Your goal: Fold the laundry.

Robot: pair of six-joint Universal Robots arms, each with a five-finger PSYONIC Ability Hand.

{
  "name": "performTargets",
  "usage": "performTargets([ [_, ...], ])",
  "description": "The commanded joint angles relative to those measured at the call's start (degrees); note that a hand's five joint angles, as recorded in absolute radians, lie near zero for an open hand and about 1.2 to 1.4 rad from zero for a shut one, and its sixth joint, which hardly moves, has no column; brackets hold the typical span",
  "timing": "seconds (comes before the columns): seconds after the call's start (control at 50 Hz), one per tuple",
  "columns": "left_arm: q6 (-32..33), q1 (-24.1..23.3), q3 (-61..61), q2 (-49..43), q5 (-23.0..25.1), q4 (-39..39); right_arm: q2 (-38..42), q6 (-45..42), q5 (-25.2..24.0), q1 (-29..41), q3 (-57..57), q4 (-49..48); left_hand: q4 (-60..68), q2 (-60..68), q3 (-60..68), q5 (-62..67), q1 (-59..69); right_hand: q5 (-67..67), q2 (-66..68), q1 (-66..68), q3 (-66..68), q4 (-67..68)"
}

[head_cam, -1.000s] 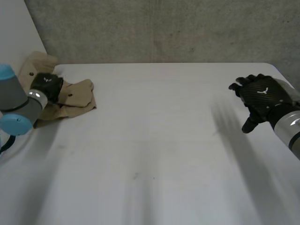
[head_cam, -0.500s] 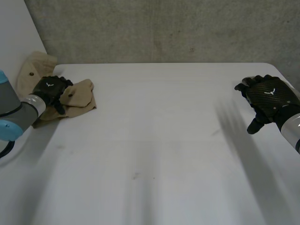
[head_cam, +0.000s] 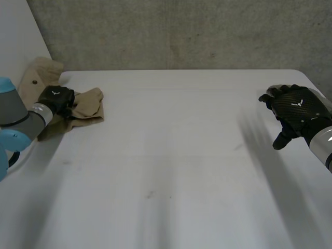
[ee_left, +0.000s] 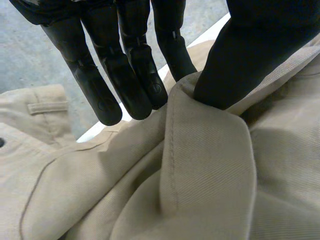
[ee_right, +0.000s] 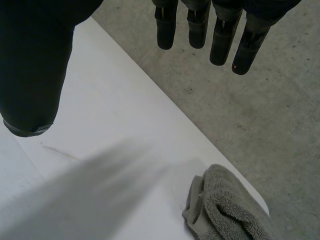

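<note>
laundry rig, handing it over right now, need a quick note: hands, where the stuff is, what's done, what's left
Left hand: pinching a fold of the beige garment between thumb and fingers, at the far left corner of the table.
Right hand: open, holding nothing, above the table's right edge.
A grey towel lies bunched at the table edge, beyond the right hand's fingertips.
Done: nothing folded; the garment is crumpled.
Left: spread and fold the garment, then probably the towel.

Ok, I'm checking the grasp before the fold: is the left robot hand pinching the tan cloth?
Yes, the left robot hand pinches a raised fold of the tan cloth between its thumb and fingers.
</note>
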Motion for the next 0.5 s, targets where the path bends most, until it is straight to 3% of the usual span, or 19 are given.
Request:
performTargets([
  [0.02, 0.70, -0.11, 1.67, -0.69, -5.51, 3.31, 0.23, 0.01, -0.09, -0.07, 0.18, 0.18, 11.53, 11.73, 12.07, 14.04, 16.80, -4.02, -2.58, -1.61, -2.41, -3.35],
  [0.2, 0.70, -0.11, -3.42, 3.52, -4.89, 3.84, 0.23, 0.01, -0.09, -0.25, 0.26, 0.18, 11.53, 11.73, 12.07, 14.04, 16.80, -4.02, -2.58, -1.61, -2.41, -3.35],
  [0.36, -1.14, -3.52, -16.77, 15.20, -4.63, 1.46, 0.14, 0.01, -0.18, -1.21, 0.00, 0.09, 11.53, 11.73, 12.07, 14.04, 16.80, -4.02, -2.58, -1.61, -2.41, -3.35],
  [0.5, -15.45, -13.80, -31.79, 32.08, -0.16, 0.76, 0.05, 0.27, -0.09, -1.39, -0.17, 0.00, 11.53, 11.73, 12.07, 14.04, 16.80, -4.02, -2.58, -1.61, -2.41, -3.35],
])
